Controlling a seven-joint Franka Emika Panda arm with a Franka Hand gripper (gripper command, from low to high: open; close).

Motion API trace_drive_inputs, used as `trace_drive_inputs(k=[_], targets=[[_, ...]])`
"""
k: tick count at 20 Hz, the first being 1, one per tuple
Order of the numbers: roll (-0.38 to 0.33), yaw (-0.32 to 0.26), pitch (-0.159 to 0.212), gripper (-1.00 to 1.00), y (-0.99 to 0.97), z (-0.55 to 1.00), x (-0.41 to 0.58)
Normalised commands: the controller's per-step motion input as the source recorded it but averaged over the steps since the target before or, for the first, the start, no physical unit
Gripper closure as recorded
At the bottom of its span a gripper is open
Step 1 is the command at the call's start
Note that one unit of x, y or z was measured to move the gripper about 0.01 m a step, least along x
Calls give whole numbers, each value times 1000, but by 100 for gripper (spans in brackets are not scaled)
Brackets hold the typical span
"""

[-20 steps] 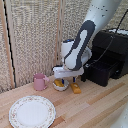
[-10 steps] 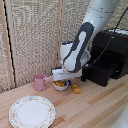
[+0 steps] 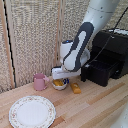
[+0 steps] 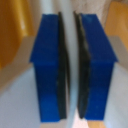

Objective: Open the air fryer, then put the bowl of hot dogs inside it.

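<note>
The black air fryer (image 3: 112, 47) stands at the exterior view's right with its drawer (image 3: 102, 72) pulled out toward the table's middle. Its handle does not stand out from the black front beside the arm. The white bowl filled with hot dogs (image 3: 60, 85) sits on the table to the left of the drawer. The arm reaches down onto it, and my gripper (image 3: 60, 79) is at its rim. In the wrist view the two blue fingers (image 4: 47, 70) stand close together around a thin white strip, apparently the bowl's wall (image 4: 70, 30). My gripper (image 4: 70, 65) is shut on it.
A pink mug (image 3: 39, 81) stands just left of the bowl. A loose yellow-orange chunk (image 3: 75, 88) lies between the bowl and the drawer. A large floral-rimmed plate (image 3: 32, 111) sits at the front left. A woven screen backs the table.
The arm has hardly moved. It stays down over the bowl, and the bowl rests in the same spot on the table.
</note>
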Motion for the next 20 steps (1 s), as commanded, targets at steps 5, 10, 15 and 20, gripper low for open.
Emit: trace_drive_inputs(k=[5, 10, 15, 20], targets=[[78, -157, -33, 100, 0, 820, 125], [25, -147, -29, 100, 0, 839, 289], [-141, -224, -2, 100, 11, 730, 365], [-178, -258, 0, 100, 0, 728, 325]])
